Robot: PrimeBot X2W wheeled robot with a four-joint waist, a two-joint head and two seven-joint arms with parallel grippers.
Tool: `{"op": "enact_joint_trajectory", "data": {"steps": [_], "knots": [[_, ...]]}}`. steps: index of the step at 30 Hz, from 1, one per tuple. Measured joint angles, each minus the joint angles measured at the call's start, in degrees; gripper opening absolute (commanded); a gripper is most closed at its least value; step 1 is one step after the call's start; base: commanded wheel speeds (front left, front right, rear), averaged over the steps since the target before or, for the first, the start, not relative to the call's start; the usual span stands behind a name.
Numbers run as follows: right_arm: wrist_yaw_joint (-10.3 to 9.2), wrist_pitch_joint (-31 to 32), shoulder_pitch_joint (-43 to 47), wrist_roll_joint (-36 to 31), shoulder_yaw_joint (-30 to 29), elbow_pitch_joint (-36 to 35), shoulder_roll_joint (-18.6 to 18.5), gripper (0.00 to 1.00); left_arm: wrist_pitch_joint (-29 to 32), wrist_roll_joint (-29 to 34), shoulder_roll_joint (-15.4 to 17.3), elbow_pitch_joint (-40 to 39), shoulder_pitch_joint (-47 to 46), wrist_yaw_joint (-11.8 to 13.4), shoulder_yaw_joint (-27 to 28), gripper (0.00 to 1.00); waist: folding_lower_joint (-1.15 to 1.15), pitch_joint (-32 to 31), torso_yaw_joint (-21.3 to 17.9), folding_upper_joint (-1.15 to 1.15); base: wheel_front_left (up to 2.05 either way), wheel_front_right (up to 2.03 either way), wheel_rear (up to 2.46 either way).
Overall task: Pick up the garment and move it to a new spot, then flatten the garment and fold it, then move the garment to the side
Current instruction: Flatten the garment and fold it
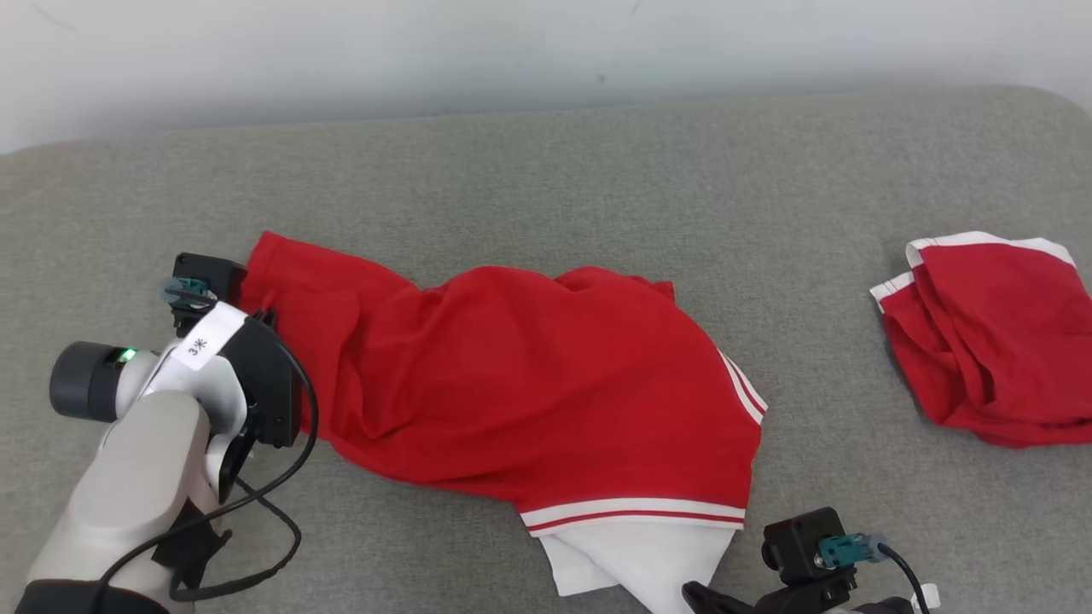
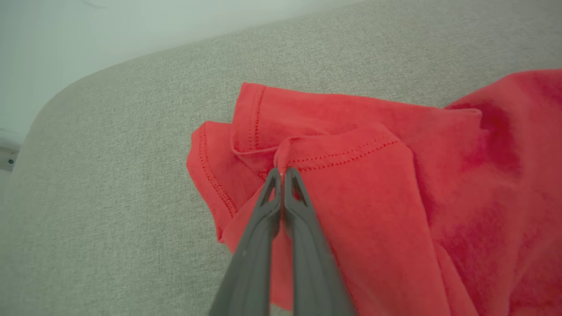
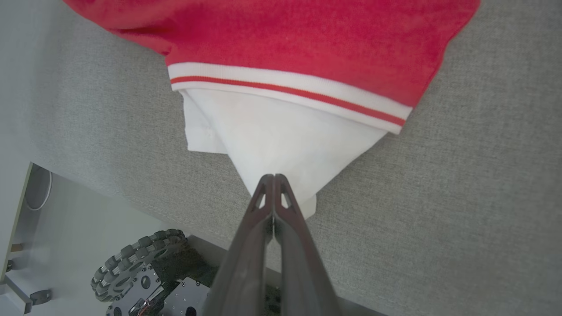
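- The left claw (image 2: 281,172) has its two dark fingers pressed together on a stitched red hem fold of the garment (image 1: 529,384). In the head view those fingertips are hidden behind the arm's own wrist block.
- The right claw (image 3: 274,176) is pressed together too, pinching the white layer (image 3: 281,145) that hangs out below the garment's striped hem. The white cloth draws to a point at the fingertips.
- In the head view the right claw is cut off by the bottom edge, so only its camera housing and one dark finger base can be seen.
- The garment lies rumpled across the middle of the grey counter (image 1: 546,170), its left end at the left claw and its striped hem near the front edge. Its folds hide its shape, so it is hard to tell sleeves from body.
- A second red garment (image 1: 990,341) with white trim lies bunched well apart to the right, cut off by the picture's edge.
- Below the counter's front edge, the right wrist view shows a roller wheel (image 3: 136,259) of the robot's base, partly cut off.
- Count: two claws, two red cloth items, one white layer, one wheel. The hem band shows one red stripe between two white bands.
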Motion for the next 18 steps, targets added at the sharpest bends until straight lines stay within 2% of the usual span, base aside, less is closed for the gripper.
{"op": "enact_joint_trajectory", "data": {"steps": [8,9,10,11,18], "knots": [[0.29,0.68,0.48,0.02,0.56,-0.47,-0.66,0.0,-1.31,-0.1,0.08,1.41,0.41,0.0,0.05,0.0,0.0,-1.25,0.88,0.0,0.0,0.0,0.0],[0.19,0.93,0.66,0.01,0.41,-0.37,-0.7,0.08,-1.43,-0.1,0.07,1.52,0.41,0.0,0.04,0.0,0.0,-1.32,0.87,0.0,0.0,0.0,0.0],[0.03,1.19,1.01,0.01,0.36,-0.16,-0.81,0.69,-1.74,-0.1,0.03,1.59,0.41,0.0,0.03,0.0,0.0,-1.38,0.85,0.0,0.0,0.0,0.0],[0.03,1.63,1.59,0.01,0.36,0.03,-1.01,1.0,-1.81,-0.1,-0.01,1.65,0.42,0.0,0.02,0.0,0.0,-1.42,0.84,0.0,0.0,0.0,0.0],[-0.45,2.68,3.13,-0.03,0.13,0.25,-1.25,1.0,-2.32,-0.18,-0.25,2.27,0.45,-0.09,-0.08,0.0,0.0,-1.2,0.76,-0.01,0.0,0.0,0.0]]}}
